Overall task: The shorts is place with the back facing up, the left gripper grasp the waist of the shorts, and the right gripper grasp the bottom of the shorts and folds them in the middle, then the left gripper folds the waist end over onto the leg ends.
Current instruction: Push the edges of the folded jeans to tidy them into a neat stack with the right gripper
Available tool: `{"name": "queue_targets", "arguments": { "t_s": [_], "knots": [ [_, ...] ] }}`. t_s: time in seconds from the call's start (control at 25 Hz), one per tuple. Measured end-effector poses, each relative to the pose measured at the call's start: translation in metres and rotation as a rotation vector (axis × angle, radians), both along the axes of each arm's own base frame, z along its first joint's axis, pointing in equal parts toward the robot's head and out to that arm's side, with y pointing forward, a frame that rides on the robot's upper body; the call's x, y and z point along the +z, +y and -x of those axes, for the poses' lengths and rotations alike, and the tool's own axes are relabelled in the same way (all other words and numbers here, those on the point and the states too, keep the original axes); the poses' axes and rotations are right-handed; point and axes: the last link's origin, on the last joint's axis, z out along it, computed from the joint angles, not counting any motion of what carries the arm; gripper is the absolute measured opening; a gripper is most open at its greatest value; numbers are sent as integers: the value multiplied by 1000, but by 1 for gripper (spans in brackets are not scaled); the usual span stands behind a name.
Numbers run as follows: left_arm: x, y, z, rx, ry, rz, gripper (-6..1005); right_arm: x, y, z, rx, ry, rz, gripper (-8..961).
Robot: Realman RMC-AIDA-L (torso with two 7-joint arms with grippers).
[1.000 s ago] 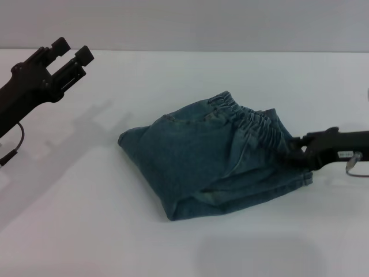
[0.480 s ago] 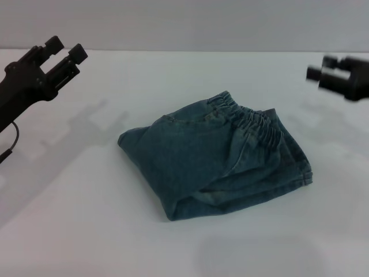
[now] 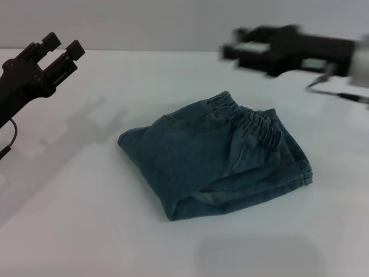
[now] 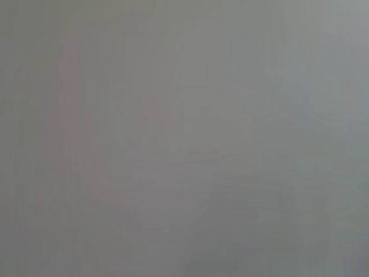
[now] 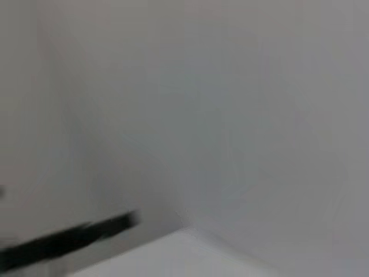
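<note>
Shorts: blue-green denim shorts (image 3: 214, 156) lie folded mid white table (image 3: 86, 231), puckered waist (image 3: 253, 124) over hems.
Left hand: black claw (image 3: 57, 49) raised far-left, widely parted, empty.
Right hand: black claw (image 3: 236, 51) aloft, blurred; spread unclear.
Advice: not finished; bring right hand over and down to shorts' near edge.

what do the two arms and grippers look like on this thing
The left gripper is a black two-fingered claw with blocky square fingertips on a black arm, with a thin dark cable looping beneath it. The right gripper is also black, motion-blurred, with pale patches on its body and a thin grey cable trailing behind.
</note>
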Motion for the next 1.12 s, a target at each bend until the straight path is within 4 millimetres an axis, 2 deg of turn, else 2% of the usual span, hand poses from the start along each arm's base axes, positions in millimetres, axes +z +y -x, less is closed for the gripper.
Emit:
{"name": "queue_targets", "arguments": {
  "t_s": [0.12, 0.32, 0.68, 0.96, 1.12],
  "knots": [
    [2, 1, 2, 11, -2, -11, 685, -31, -4, 19, 78, -74, 163, 533],
    [6, 2, 4, 22, 4, -32, 685, -68, -24, 30, 169, -251, 402, 535],
    [5, 5, 5, 31, 17, -54, 685, -91, -58, 26, 270, -546, 693, 534],
    [3, 8, 3, 34, 8, -52, 685, -98, -63, 17, 248, -633, 730, 533],
    [3, 8, 4, 37, 9, -53, 685, -100, -58, 15, 233, -638, 691, 533]
  ]
}}
